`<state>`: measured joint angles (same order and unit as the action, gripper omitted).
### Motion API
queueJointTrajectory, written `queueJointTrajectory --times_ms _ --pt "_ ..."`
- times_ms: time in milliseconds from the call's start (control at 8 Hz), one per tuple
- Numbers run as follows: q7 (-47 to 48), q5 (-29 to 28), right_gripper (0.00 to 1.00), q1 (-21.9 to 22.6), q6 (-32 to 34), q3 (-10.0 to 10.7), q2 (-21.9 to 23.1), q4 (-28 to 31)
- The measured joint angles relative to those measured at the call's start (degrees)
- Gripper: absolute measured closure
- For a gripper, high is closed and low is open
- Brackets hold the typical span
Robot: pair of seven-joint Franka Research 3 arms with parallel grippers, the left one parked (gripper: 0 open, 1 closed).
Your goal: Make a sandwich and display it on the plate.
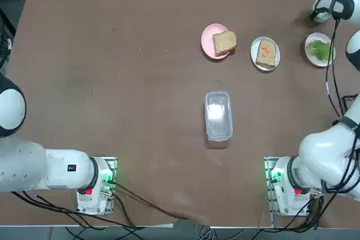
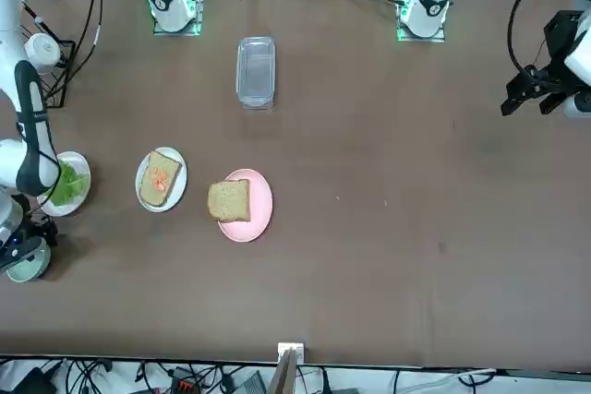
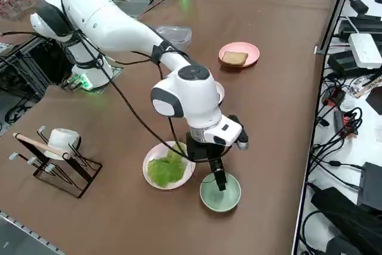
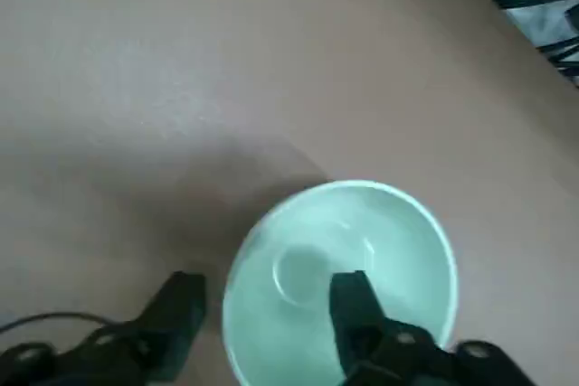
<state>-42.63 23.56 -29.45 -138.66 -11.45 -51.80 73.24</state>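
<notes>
Bread slice [image 1: 224,42] on the pink plate [image 1: 207,40] looks light and soft, so pinch its edges gently; your right hand [image 4: 267,305] straddles the green bowl's [image 4: 339,277] rim, fingers apart.

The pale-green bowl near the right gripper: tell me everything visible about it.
The pale-green bowl is small, round and smooth, looks glazed, and sits upright and empty on the brown table, beside the white plate of lettuce. The right gripper is open and straddles its rim, one finger inside, the other outside. Whether either touches it cannot be told.
</notes>
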Motion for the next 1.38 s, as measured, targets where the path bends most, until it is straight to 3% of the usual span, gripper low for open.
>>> queueJointTrajectory --times_ms 125,500,750,1000,1375 --pt "0.00 0.00 0.00 0.11 3.27 -0.41 1.36 -0.55" --pt "0.56 -2.68 0.00 0.42 16.11 -2.88 8.51 -1.10" --pt "1.16 -5.93 0.00 0.13 24.35 -2.99 13.59 2.32" --pt "1.73 -6.13 0.01 -2.04 23.90 -2.85 18.41 12.59" --pt "1.86 -6.12 0.00 -7.73 10.11 -2.62 24.57 30.78"
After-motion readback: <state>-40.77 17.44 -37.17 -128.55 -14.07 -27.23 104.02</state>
